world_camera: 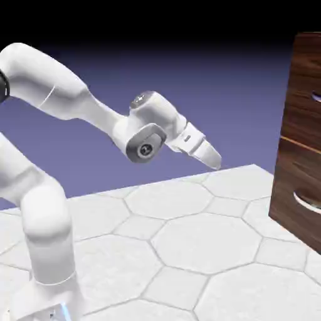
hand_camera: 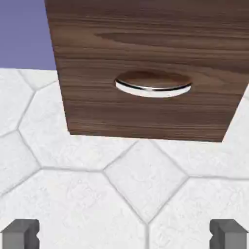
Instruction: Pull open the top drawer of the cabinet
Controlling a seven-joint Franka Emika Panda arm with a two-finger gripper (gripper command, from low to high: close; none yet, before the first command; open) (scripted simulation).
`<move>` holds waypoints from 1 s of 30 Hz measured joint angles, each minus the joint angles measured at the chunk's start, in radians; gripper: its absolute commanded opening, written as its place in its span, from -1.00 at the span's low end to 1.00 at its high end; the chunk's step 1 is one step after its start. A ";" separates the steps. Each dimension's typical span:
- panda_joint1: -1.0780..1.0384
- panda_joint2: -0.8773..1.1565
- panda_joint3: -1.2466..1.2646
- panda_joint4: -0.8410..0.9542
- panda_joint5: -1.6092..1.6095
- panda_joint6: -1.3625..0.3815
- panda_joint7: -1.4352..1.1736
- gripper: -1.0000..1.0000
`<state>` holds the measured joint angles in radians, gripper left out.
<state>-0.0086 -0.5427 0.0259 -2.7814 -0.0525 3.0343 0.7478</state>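
Spread wide and holding nothing, the grey-tipped jaws (hand_camera: 124,235) point down at the white tiled floor, well apart from the dark walnut top drawer (world_camera: 306,94), which lies higher and (the useful bit) towards the exterior view's right.

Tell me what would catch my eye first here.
Probably the big white robot arm, which rises at the exterior view's left and bends toward the dark wood cabinet at the right edge. In the hand view, a shiny curved handle stands out on the cabinet's lower drawer front. Below it, the open gripper's two grey tips sit far apart over pale patterned tiles.
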 measured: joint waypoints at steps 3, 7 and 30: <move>-0.051 0.068 0.064 0.071 -0.130 -0.007 0.017 0.00; -0.120 0.158 0.150 0.166 -0.304 -0.015 0.040 0.00; -0.514 0.679 0.644 0.712 -1.305 -0.066 0.170 0.00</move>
<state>-0.5225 0.1360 0.6700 -2.0699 -1.3572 2.9682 0.9176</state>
